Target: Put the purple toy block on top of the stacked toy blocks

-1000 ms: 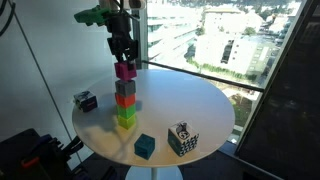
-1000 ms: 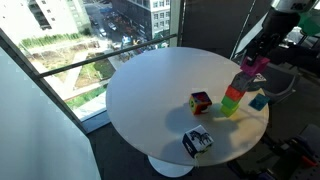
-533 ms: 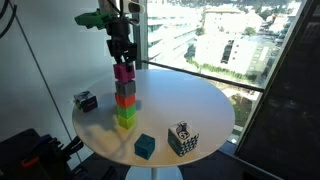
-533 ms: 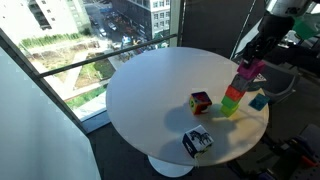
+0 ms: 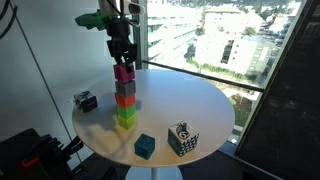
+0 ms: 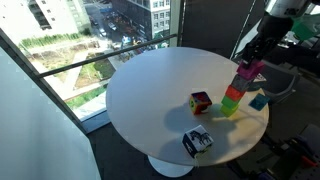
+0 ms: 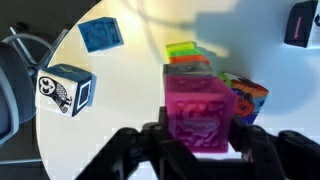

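Observation:
The purple toy block [image 5: 124,70] sits on top of the stacked toy blocks [image 5: 125,101], a column of grey over red-orange over lime green near the table's edge. Both also show in an exterior view, the block [image 6: 249,70] above the stack [image 6: 234,99]. My gripper [image 5: 122,55] comes down from above with its fingers on both sides of the purple block. In the wrist view the purple block [image 7: 200,115] fills the space between the two dark fingers of my gripper [image 7: 202,142], with the stack [image 7: 183,52] showing below it. The jaws look closed on the block.
On the round white table [image 5: 190,100] lie a loose teal cube [image 5: 145,146], a black-and-white patterned cube [image 5: 181,139] and a multicoloured cube [image 6: 201,101] beside the stack. A window with a railing runs behind the table.
The arm has shifted very slightly downward in an exterior view. The purple block stays on top of the stack.

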